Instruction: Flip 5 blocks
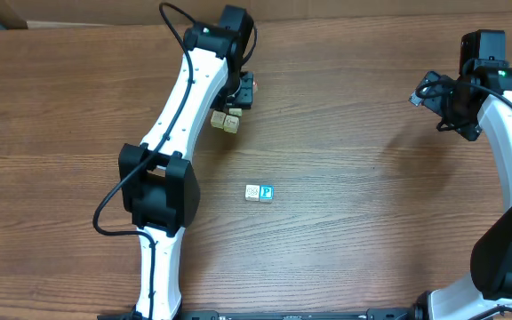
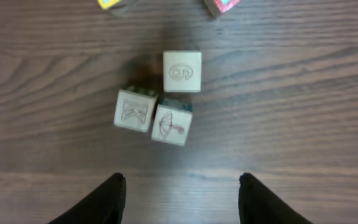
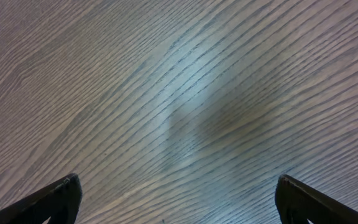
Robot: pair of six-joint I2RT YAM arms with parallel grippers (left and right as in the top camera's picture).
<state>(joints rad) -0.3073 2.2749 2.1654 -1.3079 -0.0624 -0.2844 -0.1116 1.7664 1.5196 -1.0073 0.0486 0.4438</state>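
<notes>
- Now, your left gripper [image 2: 181, 183] stands half apart, empty, three blocks [image 2: 182, 71] above it at frame centre.
- Your right gripper [image 3: 178, 183] gapes wide over the table [image 3: 166, 74], holding nothing.

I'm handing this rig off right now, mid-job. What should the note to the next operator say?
Left gripper: open, empty, poised just short of a cluster of three blocks.
Right gripper: open, empty, over bare table at the right, away from every block.
Blocks: the cluster is the round-mark block, the W-mark block and the umbrella block; the last two touch. The blue P block and a pale block sit side by side mid-table.
Done: the faces do not show which blocks are flipped.
Left: nothing is gripped; the cluster looks like the next target.
</notes>
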